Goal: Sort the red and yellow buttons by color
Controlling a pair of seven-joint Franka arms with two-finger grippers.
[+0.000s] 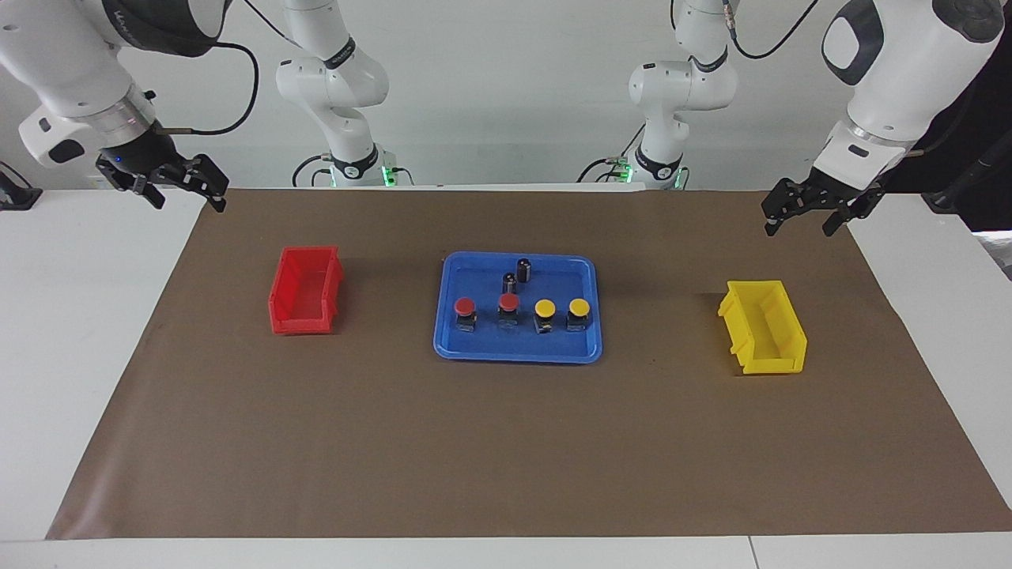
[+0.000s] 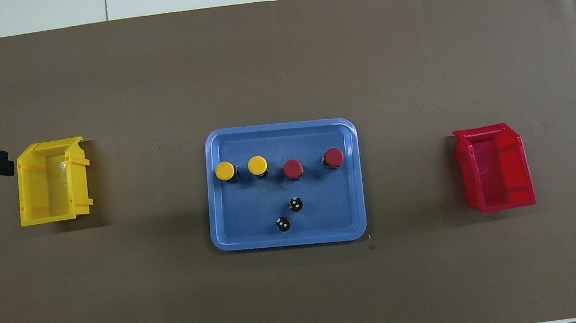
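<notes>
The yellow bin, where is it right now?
The yellow bin sits on the brown mat at the left arm's end of the table, beside the blue tray that holds the buttons.

A matt brown paper-like sheet is laid over the smooth white table. The blue tray, red bin and yellow bin are seen as glossy moulded plastic. Smooth domed plastic caps are shown on the buttons.
</notes>
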